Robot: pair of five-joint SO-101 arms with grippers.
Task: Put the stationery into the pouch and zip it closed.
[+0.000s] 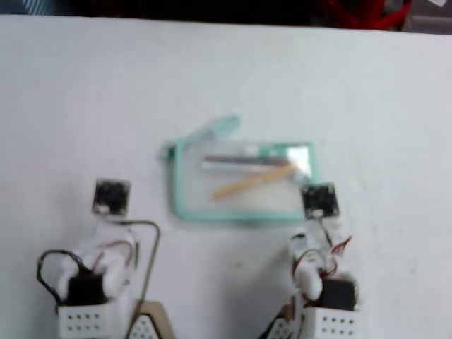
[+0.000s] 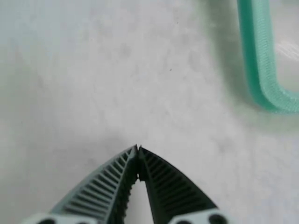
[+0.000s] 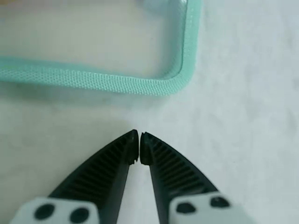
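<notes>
A clear pouch with teal edging (image 1: 240, 180) lies flat at the table's middle. Inside it I see a silver pen (image 1: 236, 162) and a yellow pencil (image 1: 251, 182), lying slanted. A teal strap (image 1: 212, 131) sticks out from its far left corner. My left gripper (image 2: 138, 150) is shut and holds nothing, above bare table, with the pouch's teal corner (image 2: 266, 88) off to one side. My right gripper (image 3: 139, 136) is also shut with nothing in it, just short of the pouch's near right corner (image 3: 180, 81). In the high view both arms (image 1: 111, 198) (image 1: 319, 201) sit at the near side.
The white table (image 1: 85, 92) stretches wide around the pouch. Dark and red objects (image 1: 360, 13) lie beyond the table's far edge. The arm bases with cables (image 1: 85, 282) (image 1: 325, 289) stand at the near edge.
</notes>
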